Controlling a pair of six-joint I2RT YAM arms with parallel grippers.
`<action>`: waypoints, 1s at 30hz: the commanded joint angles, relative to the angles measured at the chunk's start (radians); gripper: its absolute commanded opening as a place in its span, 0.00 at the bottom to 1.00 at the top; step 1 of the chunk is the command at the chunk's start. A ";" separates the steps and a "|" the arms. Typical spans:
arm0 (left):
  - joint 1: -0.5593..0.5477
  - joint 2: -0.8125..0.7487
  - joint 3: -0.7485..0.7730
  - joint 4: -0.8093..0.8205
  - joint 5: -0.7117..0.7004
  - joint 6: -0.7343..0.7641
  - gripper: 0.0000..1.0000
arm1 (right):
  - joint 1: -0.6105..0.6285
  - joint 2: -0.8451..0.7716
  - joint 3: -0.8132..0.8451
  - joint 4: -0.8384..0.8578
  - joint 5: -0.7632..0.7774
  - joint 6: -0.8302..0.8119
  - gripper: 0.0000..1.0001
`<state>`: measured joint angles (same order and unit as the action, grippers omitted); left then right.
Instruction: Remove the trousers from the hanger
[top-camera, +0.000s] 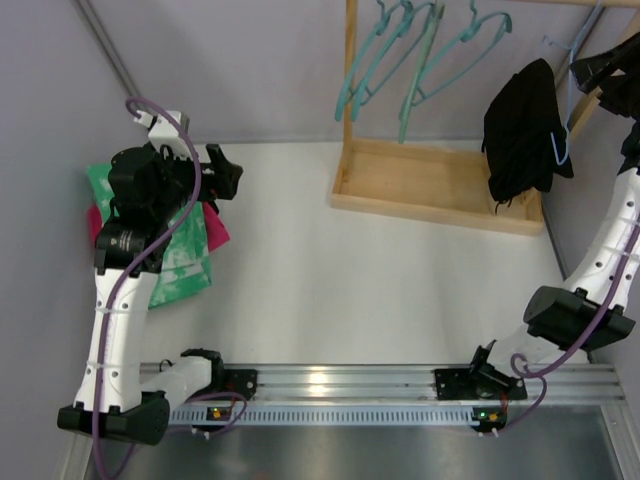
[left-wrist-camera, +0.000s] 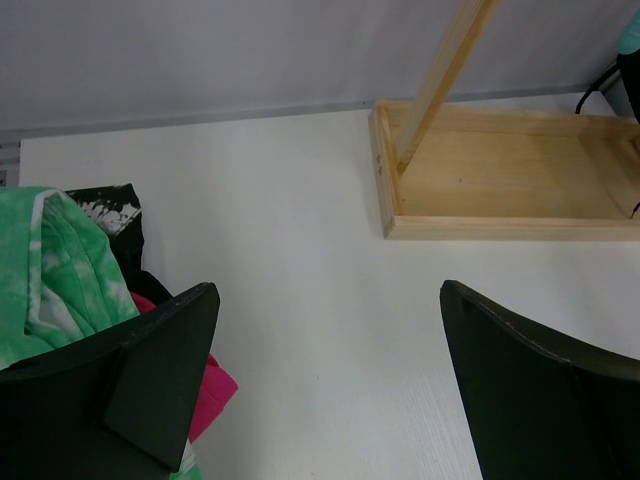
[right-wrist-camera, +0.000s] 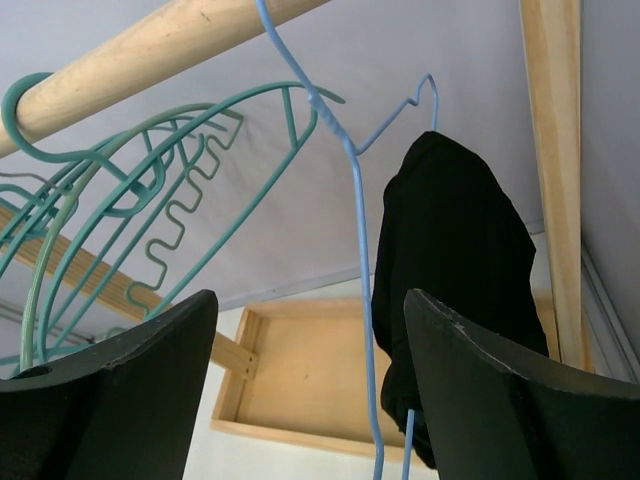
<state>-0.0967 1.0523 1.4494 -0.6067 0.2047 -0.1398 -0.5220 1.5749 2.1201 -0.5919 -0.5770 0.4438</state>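
Trousers (right-wrist-camera: 450, 270): draped on the blue hanger (right-wrist-camera: 347, 148), hung from the rack (top-camera: 430, 195) rail.
Right gripper (right-wrist-camera: 305, 330): fingers spread wide, near the hanger, holding nothing.
Left gripper (left-wrist-camera: 330, 300): fingers spread, well left of the rack.

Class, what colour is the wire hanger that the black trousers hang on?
Light blue. The hanger shows best in the right wrist view.

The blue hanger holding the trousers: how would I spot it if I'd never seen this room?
Find the wooden rack at the far right and look up at its round rail. From the rail's right end hangs the hanger, black trousers draped over it. It is thin pale-blue wire, while the teal hangers beside it are thicker and bare.
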 joint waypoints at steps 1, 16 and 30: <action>0.006 0.005 0.008 0.027 0.015 -0.015 0.98 | 0.031 0.020 0.005 0.110 0.018 0.001 0.75; 0.009 0.018 0.003 0.027 -0.040 -0.029 0.98 | 0.217 0.109 -0.031 0.213 0.256 -0.105 0.61; 0.009 0.035 -0.001 0.027 -0.039 -0.032 0.98 | 0.240 0.166 0.003 0.290 0.272 -0.062 0.30</action>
<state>-0.0929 1.0855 1.4490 -0.6064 0.1673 -0.1593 -0.2886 1.7557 2.0758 -0.3977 -0.3149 0.3702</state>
